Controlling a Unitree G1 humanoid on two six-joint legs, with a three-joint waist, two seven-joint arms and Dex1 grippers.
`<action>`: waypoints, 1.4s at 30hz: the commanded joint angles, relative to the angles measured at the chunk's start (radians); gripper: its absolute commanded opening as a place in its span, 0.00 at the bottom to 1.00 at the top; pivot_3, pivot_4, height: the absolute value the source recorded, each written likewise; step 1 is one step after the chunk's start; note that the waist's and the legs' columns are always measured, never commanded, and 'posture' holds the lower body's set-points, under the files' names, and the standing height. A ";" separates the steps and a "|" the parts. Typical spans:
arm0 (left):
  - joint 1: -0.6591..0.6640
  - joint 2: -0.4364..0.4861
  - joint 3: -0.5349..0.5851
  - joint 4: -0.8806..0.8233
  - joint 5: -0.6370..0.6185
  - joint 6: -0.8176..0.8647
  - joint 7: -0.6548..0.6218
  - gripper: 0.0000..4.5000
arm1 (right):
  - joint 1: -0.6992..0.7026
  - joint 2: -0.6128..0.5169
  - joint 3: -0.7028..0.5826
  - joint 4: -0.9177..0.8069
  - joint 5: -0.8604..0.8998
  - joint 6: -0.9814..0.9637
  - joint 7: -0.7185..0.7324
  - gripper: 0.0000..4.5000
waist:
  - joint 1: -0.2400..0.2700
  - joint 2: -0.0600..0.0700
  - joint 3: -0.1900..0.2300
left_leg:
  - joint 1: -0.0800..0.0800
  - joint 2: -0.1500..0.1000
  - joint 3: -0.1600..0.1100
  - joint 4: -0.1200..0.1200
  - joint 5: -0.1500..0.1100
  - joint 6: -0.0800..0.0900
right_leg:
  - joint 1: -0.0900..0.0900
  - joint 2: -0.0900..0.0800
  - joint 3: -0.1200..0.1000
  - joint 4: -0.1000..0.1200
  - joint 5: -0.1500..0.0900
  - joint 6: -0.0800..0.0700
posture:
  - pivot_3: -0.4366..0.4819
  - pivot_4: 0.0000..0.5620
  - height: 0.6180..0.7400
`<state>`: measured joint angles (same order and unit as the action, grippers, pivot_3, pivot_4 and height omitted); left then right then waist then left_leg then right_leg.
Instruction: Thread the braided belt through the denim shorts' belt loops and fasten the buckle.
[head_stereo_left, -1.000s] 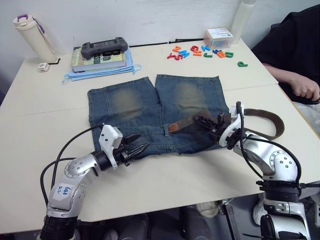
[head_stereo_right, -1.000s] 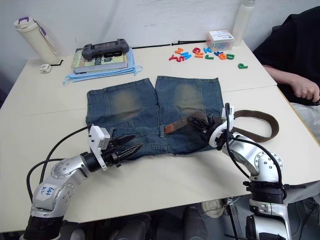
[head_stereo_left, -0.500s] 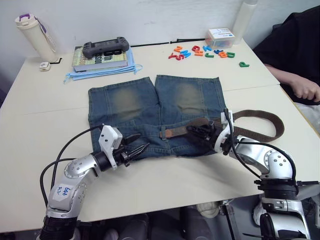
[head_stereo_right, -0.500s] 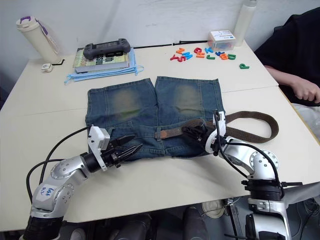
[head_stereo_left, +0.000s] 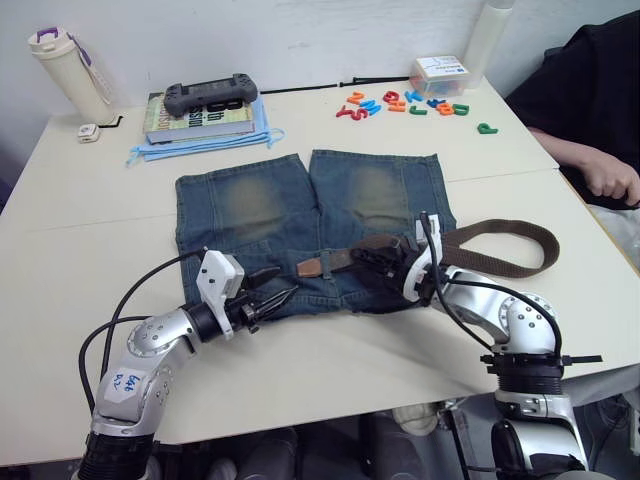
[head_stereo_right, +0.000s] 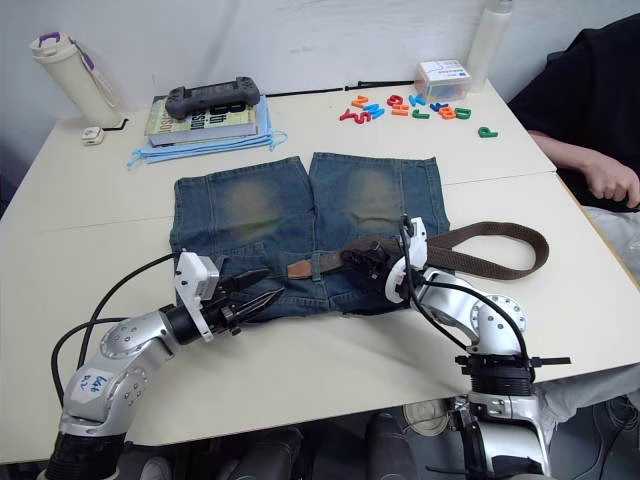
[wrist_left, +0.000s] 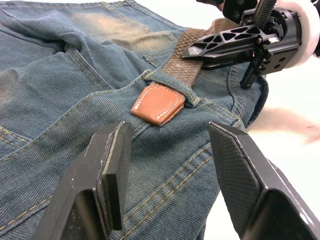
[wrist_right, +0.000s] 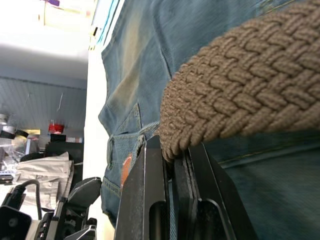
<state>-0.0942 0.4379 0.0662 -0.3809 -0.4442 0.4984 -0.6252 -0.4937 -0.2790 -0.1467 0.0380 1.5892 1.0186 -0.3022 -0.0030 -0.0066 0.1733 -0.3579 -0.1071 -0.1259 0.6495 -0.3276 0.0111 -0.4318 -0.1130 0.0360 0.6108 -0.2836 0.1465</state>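
Note:
The denim shorts (head_stereo_left: 290, 215) lie flat mid-table, waistband toward me. The braided belt (head_stereo_left: 505, 232) loops off their right side and runs left along the waistband. Its tan leather tip (wrist_left: 159, 103) pokes out from under one of the belt loops (wrist_left: 172, 83). My right gripper (head_stereo_left: 368, 256) rests on the waistband, shut on the braided strap (wrist_right: 240, 100). My left gripper (head_stereo_left: 286, 282) is open over the shorts' waistband, a short way from the tan tip, with nothing between its fingers (wrist_left: 109, 170). The buckle is hidden.
At the back left a book carries a game controller (head_stereo_left: 205, 98), with a white bottle (head_stereo_left: 65, 65) beside it. Coloured letters (head_stereo_left: 400, 103) and a small box (head_stereo_left: 440, 72) are at the back right. A person's arm (head_stereo_left: 600, 175) rests at the right edge.
My right gripper has slid left along the waistband with the belt. The tan tip has moved left and now sticks out past a belt loop. The left arm has stayed put.

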 joint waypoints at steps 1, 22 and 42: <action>0.002 0.005 0.001 -0.020 -0.001 -0.024 -0.002 0.61 | -0.005 0.036 0.022 -0.066 -0.016 0.000 -0.008 0.00 | -0.001 0.000 0.000 | 0.000 0.000 0.000 0.000 0.000 0.000 | 0.000 0.000 0.000 0.000 0.000 0.000 | 0.48 0.27 0.93; -0.018 0.110 0.097 0.056 -0.049 0.043 -0.046 0.61 | 0.014 0.111 0.029 -0.116 -0.062 0.008 -0.034 0.00 | -0.002 0.000 0.000 | 0.000 0.000 0.000 0.000 0.000 0.000 | -0.002 0.001 0.000 0.001 0.000 0.000 | 0.48 0.27 0.93; -0.148 0.035 0.233 0.131 -0.481 0.629 0.139 0.62 | 0.083 0.035 -0.002 -0.255 0.000 0.015 -0.100 0.97 | -0.018 0.000 0.000 | -0.010 -0.001 0.000 0.003 0.000 -0.001 | -0.013 0.000 -0.001 0.011 0.000 -0.001 | 0.48 0.27 0.93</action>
<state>-0.2267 0.4827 0.2819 -0.2550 -0.9000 1.1158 -0.5133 -0.4315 -0.2239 -0.1267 -0.1632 1.5532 1.0283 -0.3832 -0.0213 -0.0066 0.1733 -0.3684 -0.1079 -0.1260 0.6535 -0.3272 0.0098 -0.4448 -0.1135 0.0348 0.6216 -0.2840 0.1457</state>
